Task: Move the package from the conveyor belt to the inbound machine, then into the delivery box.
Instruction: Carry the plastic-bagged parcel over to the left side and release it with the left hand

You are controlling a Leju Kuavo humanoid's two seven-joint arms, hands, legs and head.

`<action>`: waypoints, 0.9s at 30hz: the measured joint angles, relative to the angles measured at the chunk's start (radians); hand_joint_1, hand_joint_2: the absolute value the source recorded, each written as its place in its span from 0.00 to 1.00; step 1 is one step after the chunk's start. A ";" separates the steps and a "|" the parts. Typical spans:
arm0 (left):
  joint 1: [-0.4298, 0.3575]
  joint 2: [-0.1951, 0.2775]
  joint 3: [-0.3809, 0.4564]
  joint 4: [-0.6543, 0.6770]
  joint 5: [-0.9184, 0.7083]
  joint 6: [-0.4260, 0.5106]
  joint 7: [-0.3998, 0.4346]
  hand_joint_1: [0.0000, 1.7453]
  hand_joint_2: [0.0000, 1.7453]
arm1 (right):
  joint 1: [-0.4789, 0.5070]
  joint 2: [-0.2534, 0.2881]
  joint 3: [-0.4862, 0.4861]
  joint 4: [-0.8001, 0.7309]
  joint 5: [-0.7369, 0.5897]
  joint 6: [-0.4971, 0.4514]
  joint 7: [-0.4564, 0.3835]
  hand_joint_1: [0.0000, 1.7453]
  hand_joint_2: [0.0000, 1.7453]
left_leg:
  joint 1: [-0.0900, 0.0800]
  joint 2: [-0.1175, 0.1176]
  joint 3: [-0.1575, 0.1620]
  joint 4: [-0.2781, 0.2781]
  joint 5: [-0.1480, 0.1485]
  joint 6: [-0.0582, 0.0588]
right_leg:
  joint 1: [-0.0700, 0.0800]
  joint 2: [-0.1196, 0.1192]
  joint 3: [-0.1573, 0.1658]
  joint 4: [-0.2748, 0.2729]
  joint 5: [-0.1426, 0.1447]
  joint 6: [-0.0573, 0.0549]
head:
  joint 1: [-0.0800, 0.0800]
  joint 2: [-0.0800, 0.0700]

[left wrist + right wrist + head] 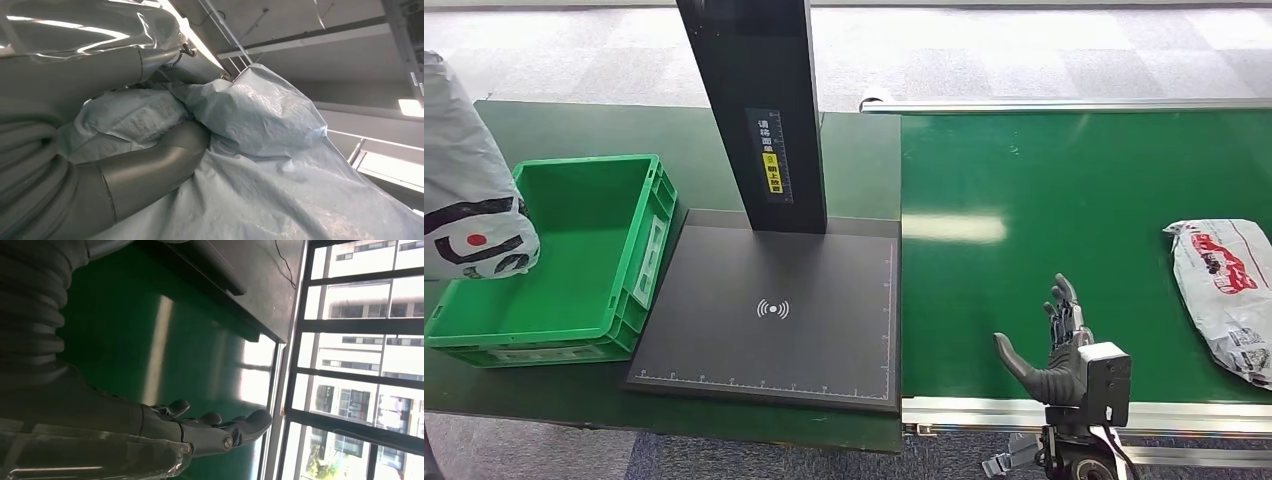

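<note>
Left robot hand (125,170) grips a grey package (260,150); in the left wrist view we see the thumb pressed into the crinkled plastic, the bag bulging round it. In the head view that package (469,190) hangs at the far left, over the left rim of the green box (639,255), not yet inside it. We read black and red print on its lower end.

Right robot hand (1056,345) is released, holding nothing, fingers apart and stretched forward, thumb out to the side. We see it hovering over the near edge of the green belt (1044,200). The right wrist view shows the same hand (215,427) with straight fingers above the belt (130,340).

A second package (1229,295), white with red print, lies on the belt at the far right, well apart from the right robot hand.

Between box and belt sits the machine: a black scan pad (774,320) with a white wireless mark and a dark post (759,100) rising from its back edge. Box and pad rest on the dark green bench (854,160), box just beside the pad's left edge.
</note>
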 joint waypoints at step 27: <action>-0.014 0.013 -0.109 0.038 0.097 -0.269 0.037 0.00 1.00 | 0.009 0.000 -0.019 -0.022 0.002 0.019 0.005 0.00 1.00 | 0.000 0.000 0.000 0.000 0.000 0.000 | 0.000 0.000 0.000 0.000 0.000 0.000 | 0.000 0.000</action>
